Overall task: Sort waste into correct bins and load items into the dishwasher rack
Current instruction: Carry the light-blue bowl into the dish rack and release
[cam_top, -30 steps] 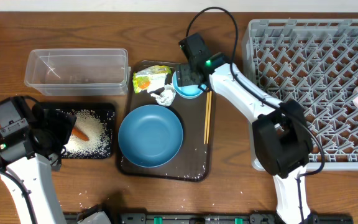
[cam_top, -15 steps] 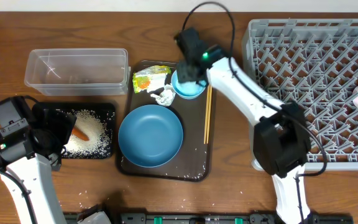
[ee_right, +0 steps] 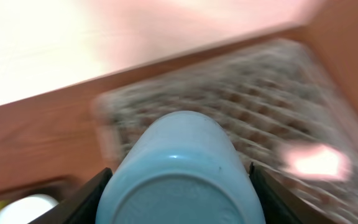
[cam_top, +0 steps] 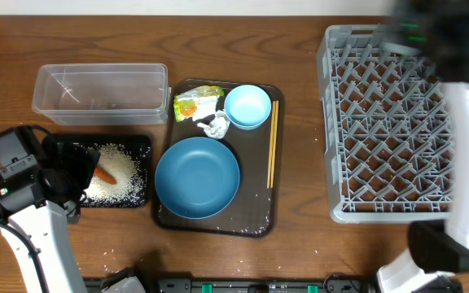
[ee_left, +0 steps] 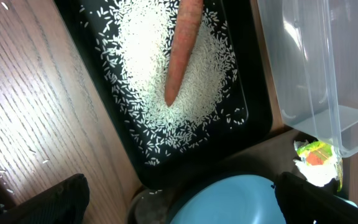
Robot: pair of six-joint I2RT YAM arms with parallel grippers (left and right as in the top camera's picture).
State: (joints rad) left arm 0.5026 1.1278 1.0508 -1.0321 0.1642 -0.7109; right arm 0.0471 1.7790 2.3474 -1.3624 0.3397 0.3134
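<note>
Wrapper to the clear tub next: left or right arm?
Left. The left tool is open by the black tray, beside the clear tub, wrapper close; the right tool is over the rack holding a cup.

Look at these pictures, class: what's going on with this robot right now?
A two-armed robot is clearing up after a meal. The right gripper holds a pale-blue cup over the grey rack, its view blurred. The left gripper hangs open over the black tray, where the carrot lies on rice. The blue plate, small bowl, chopsticks, wrapper and crumpled paper sit on the brown tray, not yet sorted.
</note>
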